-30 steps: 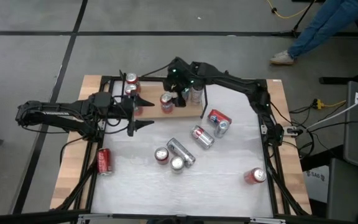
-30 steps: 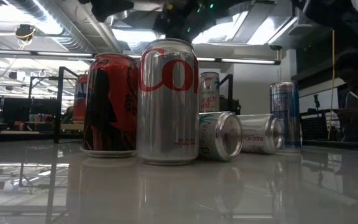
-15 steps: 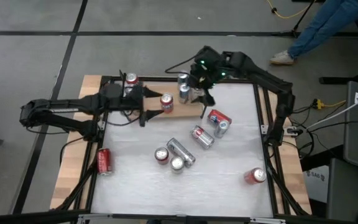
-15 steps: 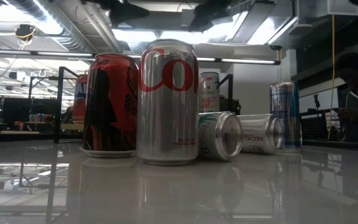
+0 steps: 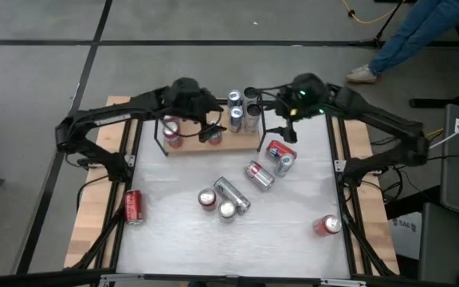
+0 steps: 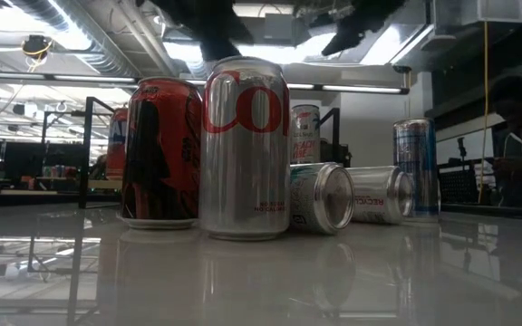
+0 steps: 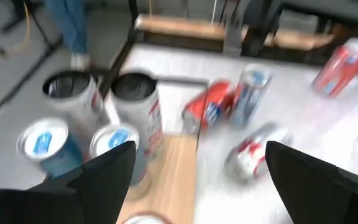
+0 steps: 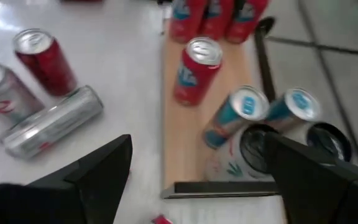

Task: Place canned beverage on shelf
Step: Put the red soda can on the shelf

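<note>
Between placements: both hands hover over the shelf (image 5: 213,144) at the worktop's far edge — left hand (image 5: 205,127) and right hand (image 5: 280,127) spread, empty. Next: grasp a loose can (image 5: 281,151).

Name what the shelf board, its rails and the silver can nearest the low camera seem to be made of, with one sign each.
Shelf board: probably wood, matt light brown with faint grain.
Rails: likely metal, thin, black, painted.
Silver can: thin metal, probably aluminium, with a glossy printed, reflective wall.
</note>
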### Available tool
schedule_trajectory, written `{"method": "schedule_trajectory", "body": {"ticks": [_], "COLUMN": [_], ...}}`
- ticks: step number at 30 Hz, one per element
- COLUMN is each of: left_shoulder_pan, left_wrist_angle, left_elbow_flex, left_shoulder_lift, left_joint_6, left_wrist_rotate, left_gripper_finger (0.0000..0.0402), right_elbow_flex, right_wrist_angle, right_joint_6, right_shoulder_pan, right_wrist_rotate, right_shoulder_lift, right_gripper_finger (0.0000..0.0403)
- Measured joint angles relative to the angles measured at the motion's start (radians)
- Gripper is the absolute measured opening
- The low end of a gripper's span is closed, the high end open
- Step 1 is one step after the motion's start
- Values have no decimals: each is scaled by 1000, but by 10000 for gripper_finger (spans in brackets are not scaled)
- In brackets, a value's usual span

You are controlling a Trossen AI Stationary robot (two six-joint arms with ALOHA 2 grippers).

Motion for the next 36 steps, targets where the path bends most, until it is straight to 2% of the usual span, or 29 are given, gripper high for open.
{"method": "schedule_trajectory", "body": {"ticks": [7, 13, 23, 36], "left_shoulder_pan": [52, 80, 83, 86], "left_wrist_angle": [-219, -271, -277, -317], "left_elbow_flex": [94, 94, 94, 74], "left_shoulder_lift": [132, 192, 203, 202], "left_joint_6": [57, 100, 159, 265], "left_wrist_rotate": [-3, -51, -33, -30], "left_gripper_finger": [352, 352, 352, 352], "right_elbow_flex": [-233, -346, -414, -419], "right_wrist_angle": [171, 244, 273, 277], "right_joint_6": [111, 183, 212, 212], "right_shoulder_pan": [0, 0, 0, 0], "right_wrist_rotate": [45, 47, 47, 44], "right_shoulder_lift": [-190, -254, -255, -255], "right_gripper_finger": [354, 354, 354, 354]}}
